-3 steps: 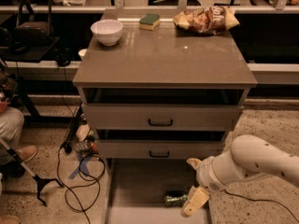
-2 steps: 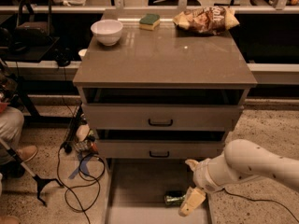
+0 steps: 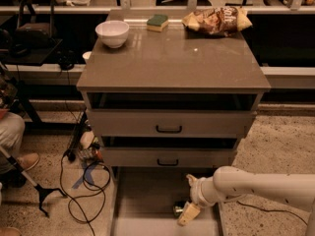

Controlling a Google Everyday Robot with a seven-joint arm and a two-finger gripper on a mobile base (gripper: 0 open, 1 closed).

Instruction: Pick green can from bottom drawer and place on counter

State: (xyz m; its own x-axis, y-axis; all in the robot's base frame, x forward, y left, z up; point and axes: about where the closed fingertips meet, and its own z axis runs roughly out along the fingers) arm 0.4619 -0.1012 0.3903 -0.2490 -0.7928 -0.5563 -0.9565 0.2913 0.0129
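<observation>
The green can [image 3: 177, 210] lies on its side in the pulled-out bottom drawer [image 3: 142, 191], near its right rail; only a small dark-green part with a silver end shows. My gripper [image 3: 190, 197] reaches in from the right on a white arm, low over the drawer, just right of the can. Its fingers are spread open: the lower fingertip [image 3: 187, 214] is right beside the can, and I cannot tell whether they touch. The upper one points toward the cabinet. The counter [image 3: 172, 58] is the glossy grey-brown top above.
On the counter stand a white bowl [image 3: 112, 33], a green-topped sponge [image 3: 157, 22] and a chip bag [image 3: 216, 19] along the back. Two upper drawers with black handles [image 3: 169, 129] are partly open. Cables [image 3: 81, 181] and a person's shoe [image 3: 24, 162] lie on the floor at left.
My arm and gripper have shifted slightly left, closer to the can. The can has not moved.
</observation>
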